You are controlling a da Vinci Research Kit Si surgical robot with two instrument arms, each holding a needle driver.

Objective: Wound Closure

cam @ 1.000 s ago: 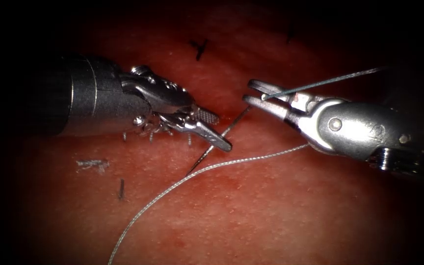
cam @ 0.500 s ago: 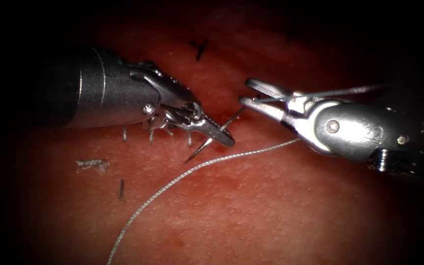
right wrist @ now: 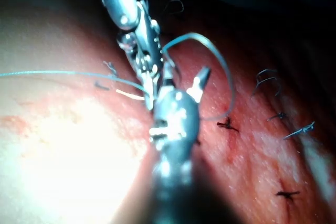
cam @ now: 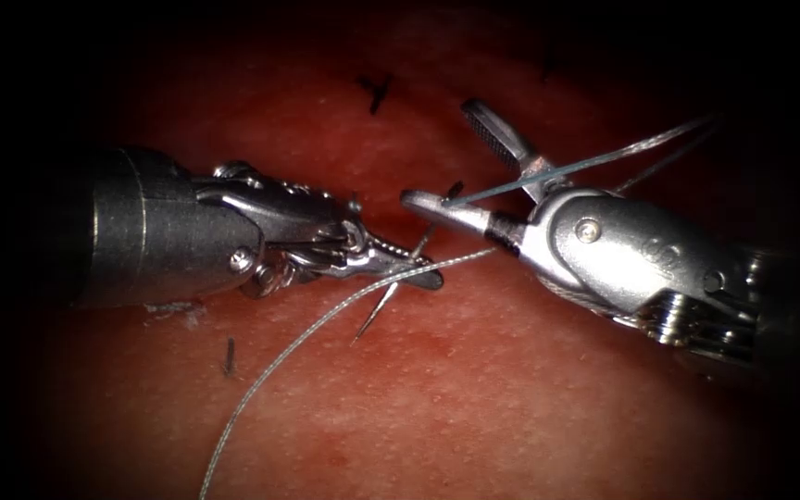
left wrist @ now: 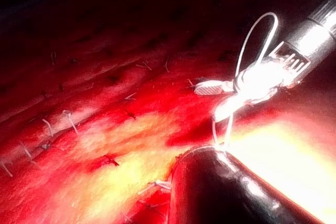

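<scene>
the middle of the needle hides behind the left tool.

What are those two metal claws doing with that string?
They are sewing a cut in the tissue. The left tool has its jaws shut on the needle near its middle, with the needle out of the tissue. The right tool has open jaws and grips nothing, though thread lies across them.

No text, label, brand or number can be read anywhere; the only mark is a faint stamped figure on the right end effector housing, seen in the endoscope view, too blurred to make out.
</scene>
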